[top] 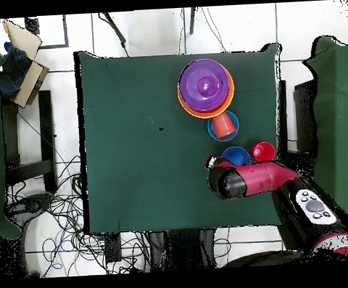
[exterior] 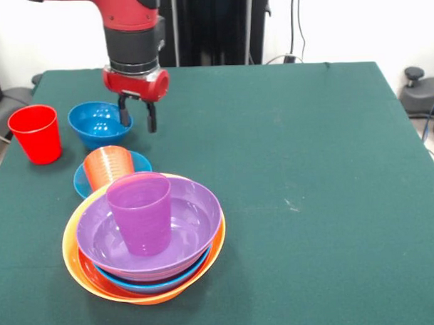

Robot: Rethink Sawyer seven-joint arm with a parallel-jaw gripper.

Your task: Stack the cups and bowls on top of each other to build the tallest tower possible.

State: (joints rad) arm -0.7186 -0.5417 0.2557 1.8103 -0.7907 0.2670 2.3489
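Observation:
A tower (exterior: 145, 240) of nested bowls stands near the front left: a yellow-orange bowl (exterior: 82, 270) outermost, a light blue one (exterior: 157, 284) inside it, and a purple bowl (exterior: 194, 224) on top. An upright purple cup (exterior: 140, 211) sits in the purple bowl (top: 205, 83). Behind the tower, an inverted orange cup (exterior: 109, 166) rests in a small light blue bowl (exterior: 140, 162). A dark blue bowl (exterior: 98, 122) and a red cup (exterior: 35, 133) stand further back left. My gripper (exterior: 137, 114) hangs open and empty just right of the dark blue bowl (top: 235, 156).
The green table (exterior: 310, 166) stretches bare to the right of the tower. Its left edge runs close to the red cup (top: 263, 151). Cables and chairs lie off the table (top: 133, 137).

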